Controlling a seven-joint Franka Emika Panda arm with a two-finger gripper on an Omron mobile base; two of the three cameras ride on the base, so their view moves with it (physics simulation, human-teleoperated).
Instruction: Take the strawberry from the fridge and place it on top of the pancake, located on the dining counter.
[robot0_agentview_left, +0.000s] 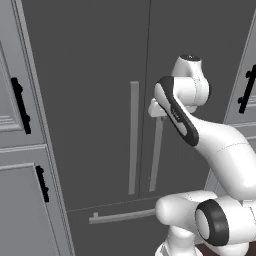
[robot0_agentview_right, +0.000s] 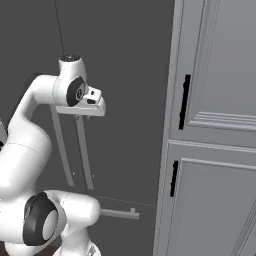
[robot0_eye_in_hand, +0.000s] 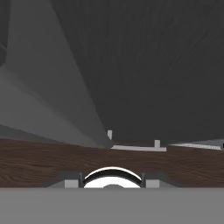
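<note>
The fridge (robot0_agentview_left: 90, 75) (robot0_agentview_right: 125, 60) stands right ahead with both dark grey doors shut. My gripper (robot0_agentview_left: 155, 107) (robot0_agentview_right: 82, 111) is at the top of the right door's light-grey bar handle (robot0_agentview_left: 157, 160) (robot0_agentview_right: 84, 155), pointing down along the door. In the hand view the gripper (robot0_eye_in_hand: 111, 183) looks down the door face (robot0_eye_in_hand: 153, 65), with a handle running as a grey wedge at the left. Whether the fingers clamp the handle is hidden. The strawberry, the pancake and the dining counter are out of view.
The left door's handle (robot0_agentview_left: 133, 140) (robot0_agentview_right: 60, 150) hangs beside the right one. Below is the bottom drawer's horizontal bar (robot0_agentview_left: 122, 216) (robot0_agentview_right: 119, 213) (robot0_eye_in_hand: 138, 148). Light-grey panelled cabinets (robot0_agentview_left: 20, 175) (robot0_agentview_right: 215, 150) with black handles flank the fridge. Dark wood floor (robot0_eye_in_hand: 43, 162) lies underneath.
</note>
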